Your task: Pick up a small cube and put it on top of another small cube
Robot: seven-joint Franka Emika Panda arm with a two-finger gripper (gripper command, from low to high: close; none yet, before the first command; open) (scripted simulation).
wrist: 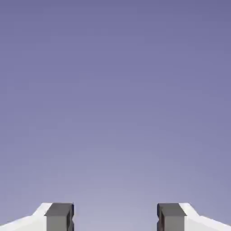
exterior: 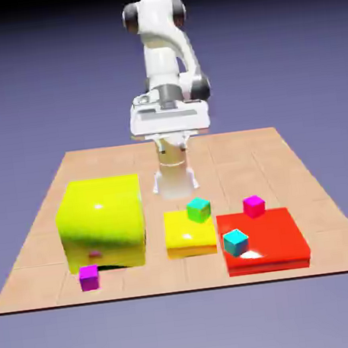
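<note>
Near the tabletop's front left corner the small cube [exterior: 88, 276] is seen, well apart from the raised gripper [wrist: 115, 219], whose jaws are spread and empty.

The exterior view looks down from high across the table [exterior: 35, 263], facing the arm [exterior: 166, 70]. The hand view looks level along the fingertips [wrist: 59, 217] at bare backdrop; the 2 views share only the gripper's fingers and that backdrop.
</note>
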